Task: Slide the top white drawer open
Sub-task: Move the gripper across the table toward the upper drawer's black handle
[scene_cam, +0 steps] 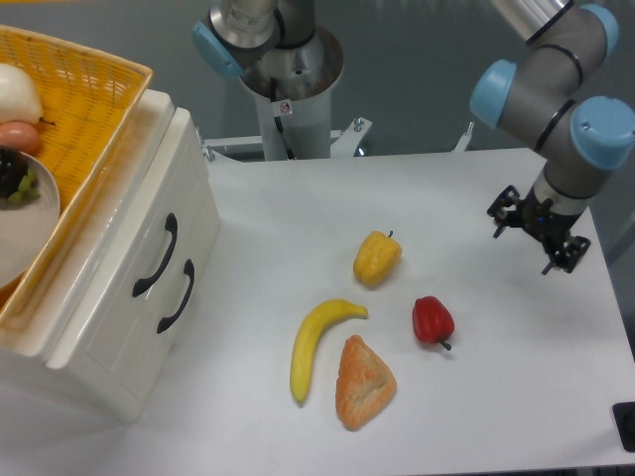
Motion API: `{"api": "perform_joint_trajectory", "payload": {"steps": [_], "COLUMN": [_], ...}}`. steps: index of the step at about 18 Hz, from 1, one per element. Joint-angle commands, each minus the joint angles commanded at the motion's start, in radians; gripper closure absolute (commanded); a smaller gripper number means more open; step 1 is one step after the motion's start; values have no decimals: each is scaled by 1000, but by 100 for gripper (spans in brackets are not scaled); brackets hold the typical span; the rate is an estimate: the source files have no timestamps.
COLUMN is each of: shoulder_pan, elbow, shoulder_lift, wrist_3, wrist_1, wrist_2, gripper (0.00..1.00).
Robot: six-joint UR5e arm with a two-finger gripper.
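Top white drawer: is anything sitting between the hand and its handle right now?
Yes. The hand is at the far right, and the yellow pepper lies roughly on the straight line to the top white drawer. The banana and red pepper lie nearer the camera, off that line.

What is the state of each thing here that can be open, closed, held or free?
top white drawer: closed
lower drawer: closed
gripper: open, holds nothing, above the table
banana: free on the table
yellow basket: on the cabinet, holds food
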Motion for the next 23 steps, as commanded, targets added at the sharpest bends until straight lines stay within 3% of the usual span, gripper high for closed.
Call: {"api": "perform_joint_trajectory", "payload": {"steps": [3,8,10,17,23], "shoulder_pan": [-40,-150,-218,-354,-420], "elbow": [-23,-23,-16,-6,15], "shoulder_lift": [26,100,126,159,204], "wrist_3": [-35,-308,-403,-630,-719], "wrist_1": [-5,-26,-84,-165,-307], "wrist_2": [6,9,6,-8,-166], "gripper": [0,0,0,0,0]}}
